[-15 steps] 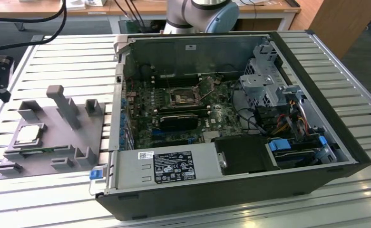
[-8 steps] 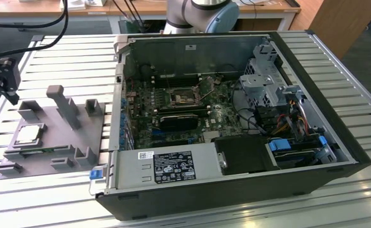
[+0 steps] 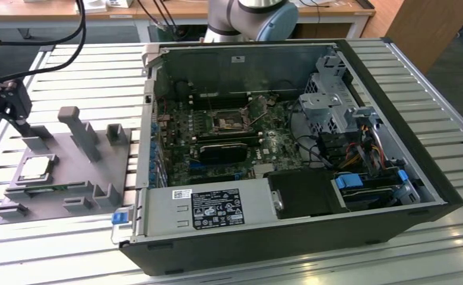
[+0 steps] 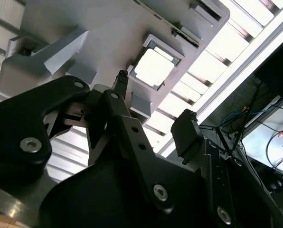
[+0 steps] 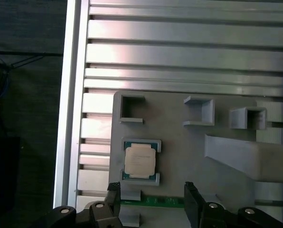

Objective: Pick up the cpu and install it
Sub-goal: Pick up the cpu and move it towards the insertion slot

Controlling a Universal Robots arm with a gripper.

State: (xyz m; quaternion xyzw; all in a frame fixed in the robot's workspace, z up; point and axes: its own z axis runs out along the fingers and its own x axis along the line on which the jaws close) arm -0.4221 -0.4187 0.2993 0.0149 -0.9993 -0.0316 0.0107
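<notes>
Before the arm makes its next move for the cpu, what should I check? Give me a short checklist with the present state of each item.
1. cpu lies flat in its tray pocket: ok.
2. Gripper open: ok.
3. Gripper centred over cpu: not ok, it is beside the cpu and apart from it.
4. Nothing covers cpu: ok.
5. Case open, socket exposed: ok.
6. Latch of socket open: cannot tell.

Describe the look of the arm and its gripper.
The arm has rounded silver-grey joints with a pale blue cap. The gripper is black, built from angular linked plates with silver screw heads, ending in two slim fingers. Black cables run to it.
</notes>
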